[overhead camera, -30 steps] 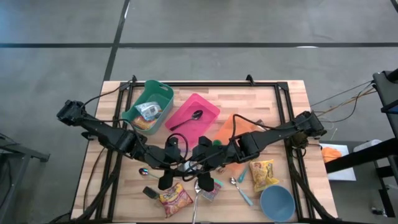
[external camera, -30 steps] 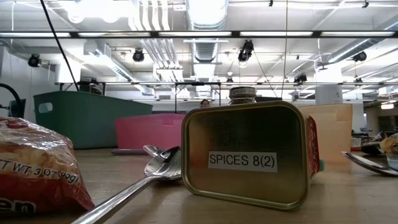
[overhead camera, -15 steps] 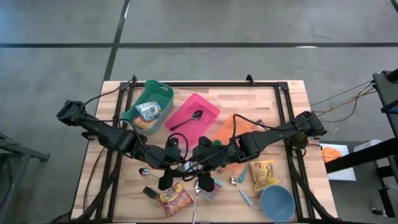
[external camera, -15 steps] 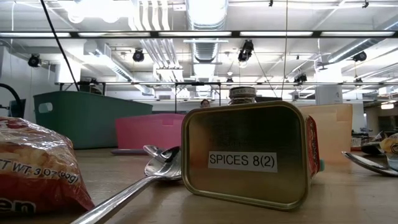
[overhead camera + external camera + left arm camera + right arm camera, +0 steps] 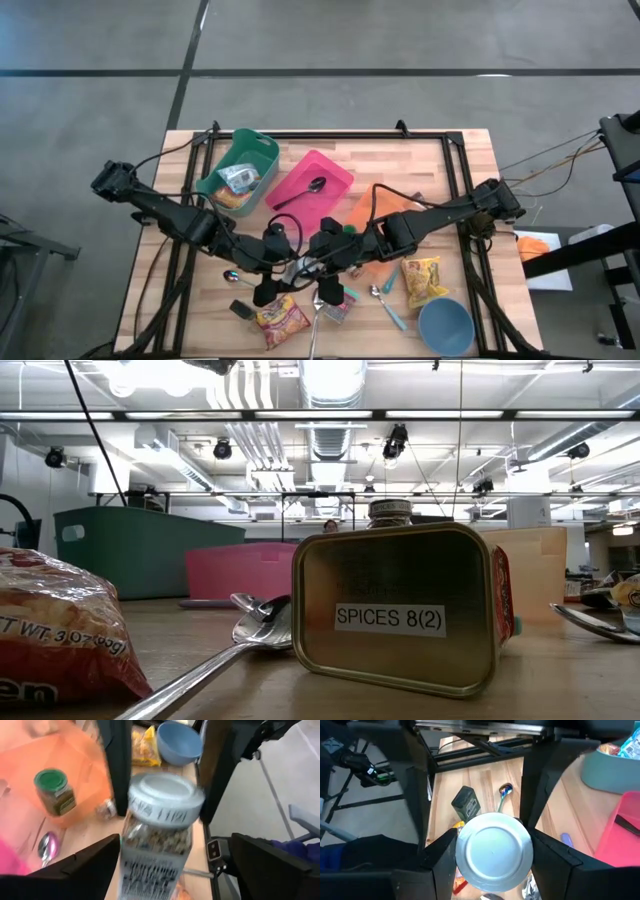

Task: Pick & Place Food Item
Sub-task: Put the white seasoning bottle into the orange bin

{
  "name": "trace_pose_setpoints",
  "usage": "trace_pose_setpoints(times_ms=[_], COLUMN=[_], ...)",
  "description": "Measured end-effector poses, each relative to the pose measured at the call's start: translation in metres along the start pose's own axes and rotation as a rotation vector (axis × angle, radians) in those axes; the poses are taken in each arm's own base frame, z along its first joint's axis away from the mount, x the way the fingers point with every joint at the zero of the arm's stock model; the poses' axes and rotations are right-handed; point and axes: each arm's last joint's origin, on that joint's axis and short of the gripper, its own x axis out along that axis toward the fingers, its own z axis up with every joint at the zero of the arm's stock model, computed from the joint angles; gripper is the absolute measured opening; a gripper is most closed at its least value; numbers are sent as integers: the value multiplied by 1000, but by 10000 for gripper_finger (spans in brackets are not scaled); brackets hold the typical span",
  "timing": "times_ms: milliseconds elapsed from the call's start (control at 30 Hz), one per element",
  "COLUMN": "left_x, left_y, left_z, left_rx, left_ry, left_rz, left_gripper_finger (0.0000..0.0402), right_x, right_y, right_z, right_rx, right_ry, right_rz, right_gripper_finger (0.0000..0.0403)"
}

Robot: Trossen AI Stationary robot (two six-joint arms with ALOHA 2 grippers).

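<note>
A clear jar of mixed food (image 5: pixel 159 845) with a white lid (image 5: pixel 166 800) hangs above the table's middle (image 5: pixel 301 265), between both arms. My right gripper (image 5: pixel 494 845) reaches in from the table's right and is shut on the jar's lid end. Its fingers (image 5: pixel 116 770) stand beside the lid in the left wrist view. My left gripper (image 5: pixel 175 842) comes from the left and is open, one finger on each side of the jar's body. One of its fingers (image 5: pixel 102 857) is close to the glass; whether it touches, I cannot tell. My right gripper pinches the jar at its lid (image 5: pixel 465 851), one finger on each side of the rim. The fingers slant down from the table's right and lie in line with the jar, so the lid's flat top faces the wrist. The jar is clear of the table.
At the back stand a green bin (image 5: pixel 238 172) with packets and a pink tray (image 5: pixel 322 168) with a spoon. An orange container (image 5: pixel 372 212) holds a green-lidded jar (image 5: pixel 55 791). Near the front lie noodle packets (image 5: pixel 282 318), a spice tin (image 5: pixel 400 610), spoons and a blue bowl (image 5: pixel 445 325).
My left gripper has opened and let go of the jar, with a slight roll of its wrist. The jar stays where it was, in my right gripper. Neither arm has shifted place.
</note>
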Motion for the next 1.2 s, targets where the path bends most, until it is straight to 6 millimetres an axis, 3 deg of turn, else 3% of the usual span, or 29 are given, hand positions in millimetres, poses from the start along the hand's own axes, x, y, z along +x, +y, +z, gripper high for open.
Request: trace_pose_setpoints(times_ms=[200, 467, 767, 1200], left_x=[-12, -47, -76, -72], left_y=[4, 9, 18, 30], left_z=[-3, -1, -9, -28], left_rx=[-58, -117, -121, -100], left_ry=[39, 8, 52, 165], left_rz=[26, 8, 45, 124], left_gripper_finger=[351, 339, 339, 339], right_x=[-2, -13, -32, -70], right_y=[-1, -2, -15, -31], right_z=[-2, -1, -12, -31], right_rx=[7, 19, 63, 167], right_ry=[-3, 5, 99, 271], right_rz=[-60, -82, -293, -526], right_gripper_finger=[197, 197, 197, 197])
